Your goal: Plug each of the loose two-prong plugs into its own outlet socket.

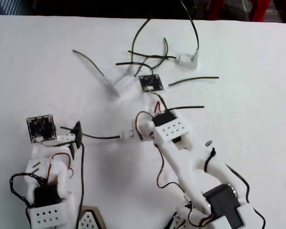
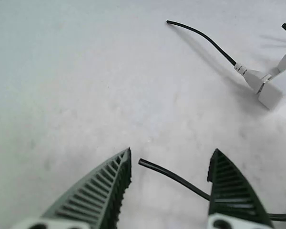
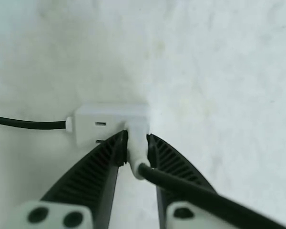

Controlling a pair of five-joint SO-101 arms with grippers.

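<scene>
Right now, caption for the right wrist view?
Right gripper shut on a white plug, held against a white outlet block.

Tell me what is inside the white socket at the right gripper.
The right gripper holds a white plug against the socket, beside two free slots. The prongs are hidden.

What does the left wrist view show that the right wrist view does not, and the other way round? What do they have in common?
Only the left wrist view: the left claw open, a loose black cord end seen between its fingers, and farther off a white connector with its own cord. Only the right wrist view: the right claw shut on a white plug at a white socket with two slots showing. Both: the white table and black cord; whether it is the same cord, I cannot tell.
</scene>
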